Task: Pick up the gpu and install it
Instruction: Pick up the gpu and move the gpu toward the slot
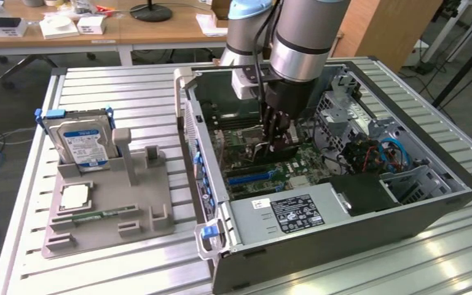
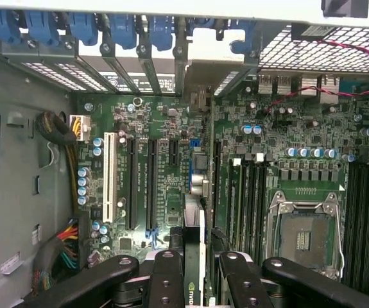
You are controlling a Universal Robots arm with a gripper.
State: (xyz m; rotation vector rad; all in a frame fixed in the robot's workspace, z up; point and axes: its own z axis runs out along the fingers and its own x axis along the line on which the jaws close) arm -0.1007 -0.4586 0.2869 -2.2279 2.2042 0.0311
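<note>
We're inside the open computer case (image 1: 432, 203) now, which lies on its side towards the right-hand edge of the slatted table (image 1: 121, 92) in the exterior view. The arm reaches straight down into it, and the claw (image 1: 275, 132) is clamped narrow on the graphics card (image 1: 273, 152), a thin dark board held on edge over the green motherboard (image 1: 302, 166).

From the wrist view we look down past the black fingers (image 2: 165, 276), and the claw (image 2: 197, 260) pinches the graphics card (image 2: 194, 224) from both sides. We see only the card's slim edge here. It lines up beside the long black slots (image 2: 151, 186), with the processor socket (image 2: 303, 237) well apart from it. Whether the card touches the board, we can't tell.

Over by the table's left-hand edge in the exterior view, the grey stand (image 1: 113, 209) carries the hard drive (image 1: 78, 140) upright at its far end, and a memory stick (image 1: 96, 216) lies flat near its front edge.
</note>
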